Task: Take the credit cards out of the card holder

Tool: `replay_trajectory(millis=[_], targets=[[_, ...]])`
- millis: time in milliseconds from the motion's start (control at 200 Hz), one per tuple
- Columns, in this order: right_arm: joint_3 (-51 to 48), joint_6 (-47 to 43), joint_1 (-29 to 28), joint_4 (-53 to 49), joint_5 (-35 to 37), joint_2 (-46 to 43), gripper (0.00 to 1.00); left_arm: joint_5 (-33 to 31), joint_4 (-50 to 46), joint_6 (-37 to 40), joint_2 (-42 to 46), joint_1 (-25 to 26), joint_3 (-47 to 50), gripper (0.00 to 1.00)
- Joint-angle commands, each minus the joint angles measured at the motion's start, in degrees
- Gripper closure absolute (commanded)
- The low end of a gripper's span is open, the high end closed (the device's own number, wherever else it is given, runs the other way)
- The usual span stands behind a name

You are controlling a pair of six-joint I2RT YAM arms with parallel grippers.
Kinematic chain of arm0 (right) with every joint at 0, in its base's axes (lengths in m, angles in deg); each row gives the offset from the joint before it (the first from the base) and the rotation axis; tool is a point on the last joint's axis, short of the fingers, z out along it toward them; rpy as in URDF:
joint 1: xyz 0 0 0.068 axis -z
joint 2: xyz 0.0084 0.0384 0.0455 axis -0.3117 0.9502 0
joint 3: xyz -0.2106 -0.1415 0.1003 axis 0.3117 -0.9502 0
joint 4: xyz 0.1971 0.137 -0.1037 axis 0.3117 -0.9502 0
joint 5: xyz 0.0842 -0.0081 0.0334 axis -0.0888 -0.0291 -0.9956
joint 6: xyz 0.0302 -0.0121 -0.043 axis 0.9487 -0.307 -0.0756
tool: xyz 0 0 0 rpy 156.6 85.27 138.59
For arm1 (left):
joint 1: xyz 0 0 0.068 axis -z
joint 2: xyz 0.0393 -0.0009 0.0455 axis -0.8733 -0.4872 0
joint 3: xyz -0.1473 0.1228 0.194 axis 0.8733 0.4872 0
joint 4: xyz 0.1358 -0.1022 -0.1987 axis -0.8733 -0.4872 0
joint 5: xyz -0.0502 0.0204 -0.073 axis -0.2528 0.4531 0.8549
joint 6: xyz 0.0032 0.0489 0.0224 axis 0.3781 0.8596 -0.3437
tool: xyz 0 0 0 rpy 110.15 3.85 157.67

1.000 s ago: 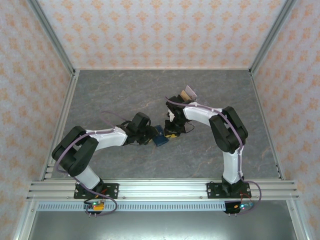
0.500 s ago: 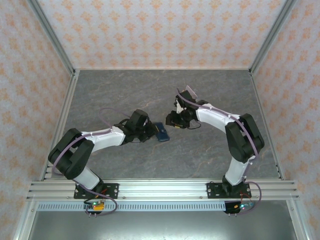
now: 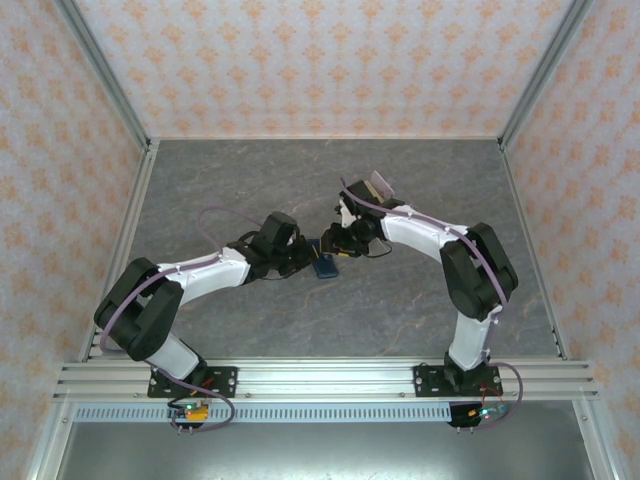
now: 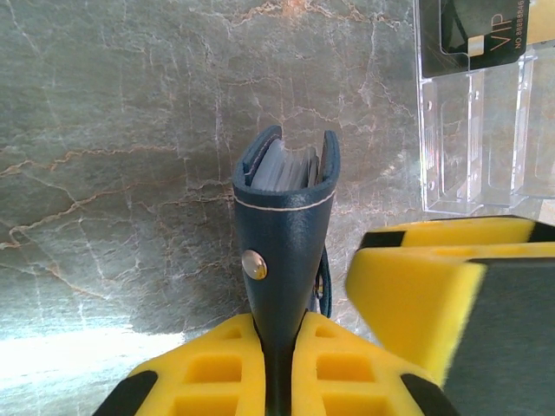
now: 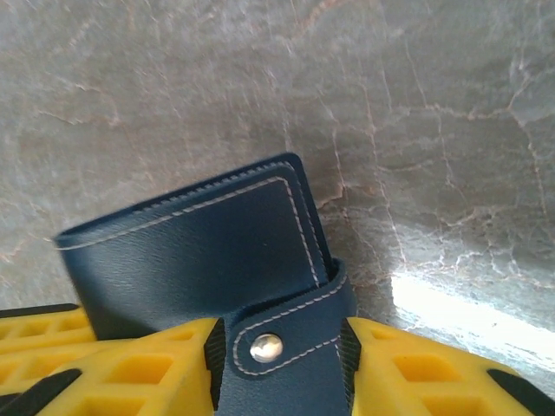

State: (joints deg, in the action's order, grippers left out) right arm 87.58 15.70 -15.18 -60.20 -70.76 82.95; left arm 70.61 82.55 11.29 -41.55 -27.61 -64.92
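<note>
Gaping a little at its far end to show grey-blue pockets, the card holder [image 4: 286, 243] sits near the middle of the grey marbled tabletop [image 3: 250, 180]. The left hand [image 4: 279, 347] has its yellow fingers clamped tight on the navy leather at the near end. The right hand [image 5: 282, 347] meets it from the other side, one finger on each side of the tab clasp; whether they pinch it I cannot tell. Just beyond, a clear stand [image 4: 473, 147] holds a credit card [image 4: 477, 26]. Bare tabletop runs wide all round to the aluminium posts [image 3: 525, 100] and orange-patterned walls [image 3: 320, 60] on three sides. A rail [image 3: 320, 375] closes the near edge.
</note>
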Motion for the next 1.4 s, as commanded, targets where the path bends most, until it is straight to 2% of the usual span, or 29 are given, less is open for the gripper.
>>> replay_trajectory(millis=[0, 450, 581, 756, 1101, 1271, 1391], targets=[[2.34, -2.14, -0.66, -3.64, -0.45, 1.22, 0.58, 0.17, -0.86, 1.33, 1.38, -0.29, -2.27, 1.0], [2.63, -2.28, -1.18, -3.34, -2.99, 2.65, 0.53, 0.57, -0.43, 1.24, 0.88, -0.35, -2.72, 1.0], [2.57, -2.35, -1.2, -5.33, 2.82, 2.63, 0.58, 0.23, -0.75, 1.24, 1.22, -0.31, -2.65, 1.0], [2.75, -1.18, -1.21, -8.19, 12.36, 2.73, 0.71, -0.53, -2.05, 1.24, 1.23, -0.33, -2.76, 1.0], [2.57, 1.19, -1.25, -9.57, 17.62, 3.75, 0.79, -1.31, -3.15, 1.33, 1.32, -0.29, -2.32, 1.0], [2.65, 1.28, -1.27, -9.21, 17.18, 3.27, 0.8, -1.52, -3.39, 1.33, 1.36, -0.35, -2.12, 1.0], [1.62, 0.92, -1.21, -5.05, 11.02, 2.36, 0.74, -1.61, -3.63, 1.33, 1.08, -0.31, -2.1, 1.0]])
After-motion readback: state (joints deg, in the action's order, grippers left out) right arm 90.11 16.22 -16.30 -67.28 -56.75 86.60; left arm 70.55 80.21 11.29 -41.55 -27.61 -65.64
